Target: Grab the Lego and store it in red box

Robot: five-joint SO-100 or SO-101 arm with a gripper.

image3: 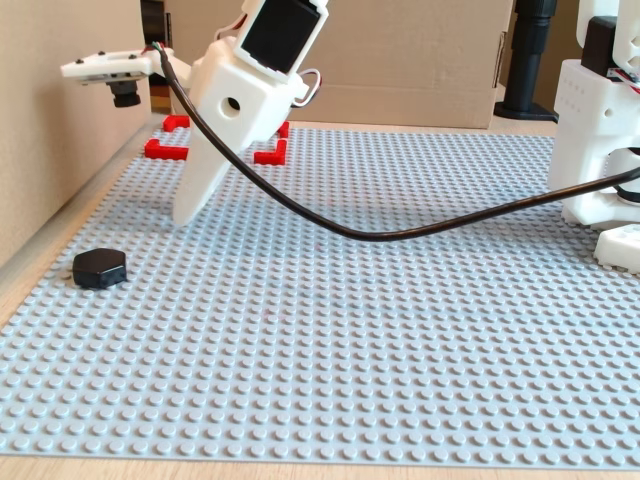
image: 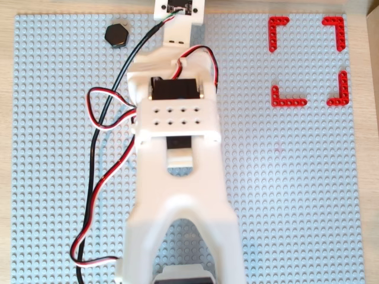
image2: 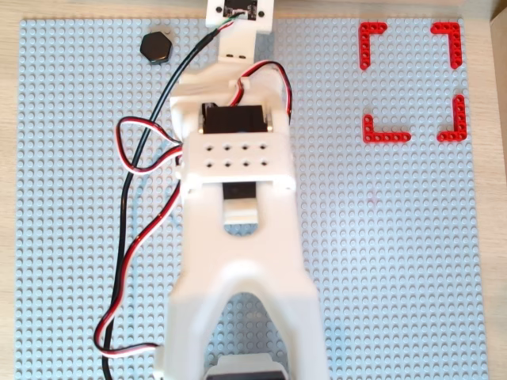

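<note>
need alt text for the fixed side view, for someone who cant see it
A white robot arm's gripper hangs tilted above a grey studded baseplate, holding nothing. A small black hexagonal Lego lies on the plate near the left edge, apart from the gripper. The red box, an outline of red corner pieces, sits farther back, partly hidden behind the arm, and a black cable sags across the middle.

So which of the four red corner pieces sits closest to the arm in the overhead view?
The lower-left red corner piece in the overhead view, its long leg lying along the bottom. The other three lie farther right or farther up from the arm.
</note>
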